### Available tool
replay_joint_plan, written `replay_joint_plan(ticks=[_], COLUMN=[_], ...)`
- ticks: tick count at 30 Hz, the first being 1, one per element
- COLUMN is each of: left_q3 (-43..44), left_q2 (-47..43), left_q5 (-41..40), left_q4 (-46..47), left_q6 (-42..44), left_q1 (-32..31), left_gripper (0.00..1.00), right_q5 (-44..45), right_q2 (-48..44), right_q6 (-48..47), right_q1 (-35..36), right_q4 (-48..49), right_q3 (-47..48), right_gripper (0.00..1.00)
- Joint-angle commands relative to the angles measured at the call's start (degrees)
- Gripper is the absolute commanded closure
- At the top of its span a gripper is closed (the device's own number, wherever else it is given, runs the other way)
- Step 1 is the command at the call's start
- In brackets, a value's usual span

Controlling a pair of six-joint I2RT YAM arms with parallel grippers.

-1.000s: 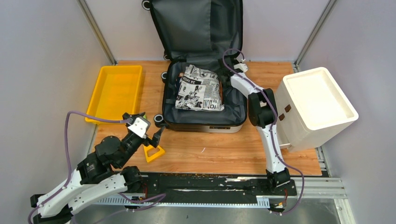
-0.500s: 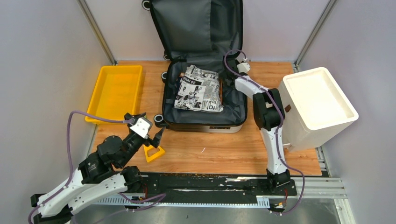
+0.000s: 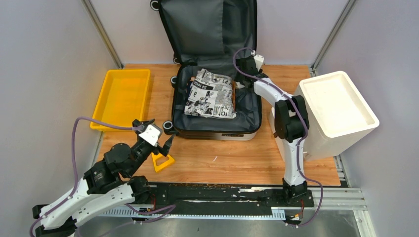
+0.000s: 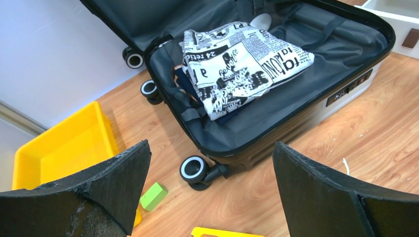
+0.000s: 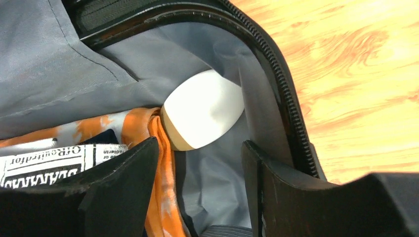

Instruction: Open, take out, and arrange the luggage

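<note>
The luggage (image 3: 217,132) lies open at the back of the table, its lid leaning on the rear wall. A folded newspaper-print cloth (image 3: 210,94) lies on its dark grey lining. My right gripper (image 3: 243,69) reaches into the far right corner of the luggage (image 5: 276,74). In the right wrist view this gripper (image 5: 200,163) is open over the lining, just short of a white rounded object (image 5: 202,108) and an orange cloth (image 5: 158,148). My left gripper (image 3: 165,143) hovers open off the near left wheel (image 4: 193,169), holding nothing.
A yellow tray (image 3: 121,96) sits at the left. A white bin (image 3: 336,106) stands at the right, close to the right arm's elbow. A small green block (image 4: 153,196) and a flat yellow piece (image 3: 162,161) lie on the wood below the left gripper.
The right gripper has turned and risen a little in the luggage's far right corner, and its elbow has swung right toward the white bin. The left arm has barely moved.
</note>
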Motion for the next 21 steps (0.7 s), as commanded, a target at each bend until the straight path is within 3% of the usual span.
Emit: replay_joint_plan(ticks=[1, 6, 12, 14, 17, 21], left_q3=[-0.10, 0.15, -0.03, 0.06, 0.02, -0.08], left_q2=[0.55, 0.60, -0.06, -0.22, -0.73, -1.48], left_q5=[0.32, 0.80, 0.58, 0.89, 1.48, 2.43], left_q4=[1.89, 1.56, 1.73, 1.62, 1.81, 2.05], left_q6=[1.08, 0.98, 1.16, 1.10, 1.10, 1.06], left_q1=[-0.17, -0.11, -0.16, -0.17, -0.18, -0.11], left_gripper=[0.00, 0.00, 0.00, 0.00, 0.00, 0.00], right_q5=[3.29, 1.44, 4.70, -4.13, -24.69, -38.04], right_q2=[0.85, 3.47, 7.70, 5.46, 3.33, -0.36], right_q6=[-4.68, 4.09, -11.49, -18.94, -28.61, -50.21], right_q1=[-0.22, -0.21, -0.95, -2.97, -6.85, -7.78], right_q4=[-3.53, -3.82, 0.09, 2.90, 3.46, 2.91], right_q3=[6.29, 7.73, 12.66, 10.85, 10.72, 7.39], right_gripper=[0.36, 0.36, 0.37, 0.38, 0.42, 0.48])
